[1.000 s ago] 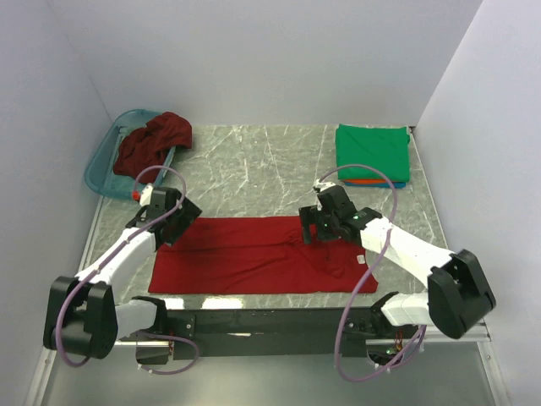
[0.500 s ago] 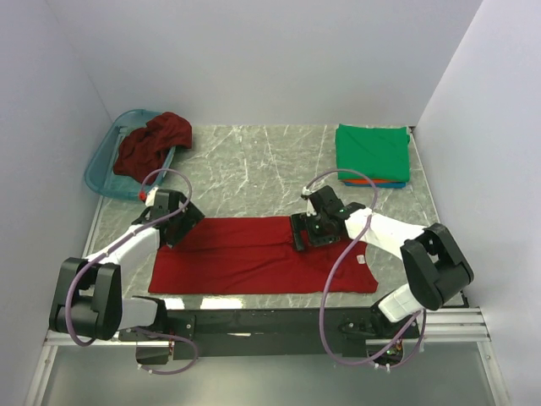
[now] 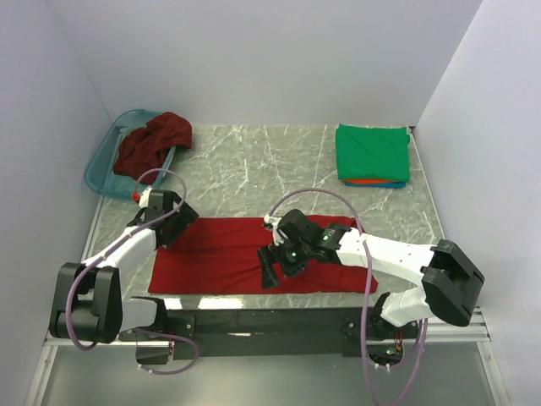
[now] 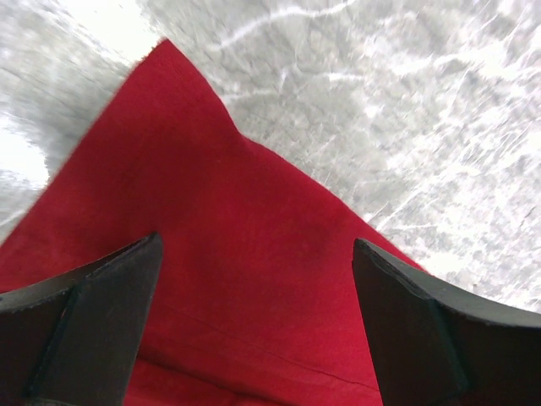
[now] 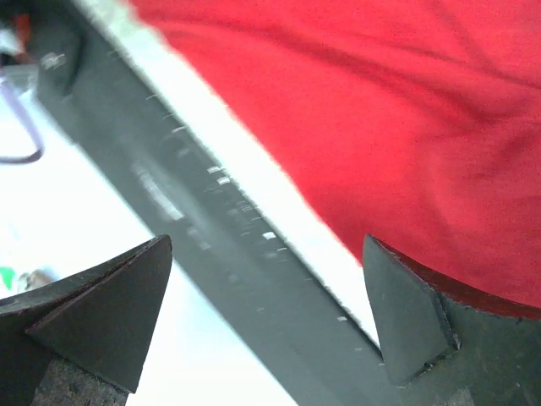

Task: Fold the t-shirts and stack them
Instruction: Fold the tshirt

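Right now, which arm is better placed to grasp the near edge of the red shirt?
Right. The right gripper, open, hangs over the near edge of the red shirt; the left gripper is at its far left corner.

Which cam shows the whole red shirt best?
Top external: the red shirt lies spread flat, its outline visible except under the left gripper and the right gripper. Left wrist shows only one corner; right wrist shows only its near edge.
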Tool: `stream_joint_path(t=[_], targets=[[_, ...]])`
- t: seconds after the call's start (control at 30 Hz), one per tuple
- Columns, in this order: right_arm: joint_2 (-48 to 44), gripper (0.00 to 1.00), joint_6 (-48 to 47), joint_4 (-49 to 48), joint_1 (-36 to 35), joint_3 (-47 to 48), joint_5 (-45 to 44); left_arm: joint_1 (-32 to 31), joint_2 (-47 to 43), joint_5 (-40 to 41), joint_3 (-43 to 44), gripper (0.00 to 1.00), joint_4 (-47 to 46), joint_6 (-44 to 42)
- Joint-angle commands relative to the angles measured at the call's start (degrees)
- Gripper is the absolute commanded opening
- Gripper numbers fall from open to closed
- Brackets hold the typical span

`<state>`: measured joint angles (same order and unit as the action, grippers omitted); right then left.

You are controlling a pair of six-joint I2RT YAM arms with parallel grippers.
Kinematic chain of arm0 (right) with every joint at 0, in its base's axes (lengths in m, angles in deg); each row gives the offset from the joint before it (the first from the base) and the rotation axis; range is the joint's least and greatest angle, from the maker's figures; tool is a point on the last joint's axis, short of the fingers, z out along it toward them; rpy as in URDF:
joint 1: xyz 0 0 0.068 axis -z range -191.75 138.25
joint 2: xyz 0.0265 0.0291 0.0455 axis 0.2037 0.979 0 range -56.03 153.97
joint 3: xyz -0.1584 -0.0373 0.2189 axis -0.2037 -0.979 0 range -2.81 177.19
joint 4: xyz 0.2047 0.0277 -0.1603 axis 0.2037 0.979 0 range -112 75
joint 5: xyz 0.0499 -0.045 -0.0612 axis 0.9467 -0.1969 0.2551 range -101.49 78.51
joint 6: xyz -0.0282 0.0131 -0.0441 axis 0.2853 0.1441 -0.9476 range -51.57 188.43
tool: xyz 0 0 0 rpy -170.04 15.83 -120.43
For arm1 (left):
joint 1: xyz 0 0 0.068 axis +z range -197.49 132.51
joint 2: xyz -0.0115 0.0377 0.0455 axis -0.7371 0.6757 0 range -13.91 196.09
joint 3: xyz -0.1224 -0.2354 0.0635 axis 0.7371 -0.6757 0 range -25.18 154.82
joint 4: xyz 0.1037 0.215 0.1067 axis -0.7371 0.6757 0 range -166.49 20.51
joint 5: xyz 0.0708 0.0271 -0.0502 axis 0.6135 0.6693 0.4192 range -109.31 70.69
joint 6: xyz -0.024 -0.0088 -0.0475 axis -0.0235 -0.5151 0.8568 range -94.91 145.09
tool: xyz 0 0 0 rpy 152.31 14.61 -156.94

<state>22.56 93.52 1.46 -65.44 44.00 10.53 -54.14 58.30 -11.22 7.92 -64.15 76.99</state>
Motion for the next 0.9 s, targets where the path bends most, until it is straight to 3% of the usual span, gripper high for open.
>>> stream_joint_path(t=[0.0, 0.13, 0.23, 0.37, 0.5, 0.7, 0.87], targets=[[-4.04, 1.0, 0.85, 2.36, -0.71, 3.73, -2.64, 0.76, -3.64, 2.01, 1.96, 0.99, 1.28, -1.71], [-5.63, 1.0, 0.76, 7.73, -0.19, 5.57, -14.33, 0.94, -5.05, 1.92, 2.76, 0.99, 2.51, -1.71], [-7.74, 1.0, 3.3, 8.7, 2.78, 4.35, -18.14, 0.86, -5.76, 0.08, 3.37, 0.99, 2.6, -1.45], [-10.81, 1.0, 8.04, 8.27, 9.02, 1.37, -19.38, 0.68, -6.29, -6.58, 3.2, 0.99, -0.55, -2.23], [-12.84, 1.0, 10.6, 5.37, 16.58, -4.6, -17.89, -0.11, -6.2, -22.91, 0.48, 0.99, -10.91, -5.93], [-12.41, 1.0, 11.83, -0.43, 28.44, -10.5, -16.49, -1.52, 1.26, -25.14, 2.4, 1.0, -11.99, -7.95], [-4.26, 1.0, 10.17, -4.82, 31.72, -9.37, -14.9, -1.78, 7.32, -26.65, 2.58, 0.99, -11.46, -7.43]])
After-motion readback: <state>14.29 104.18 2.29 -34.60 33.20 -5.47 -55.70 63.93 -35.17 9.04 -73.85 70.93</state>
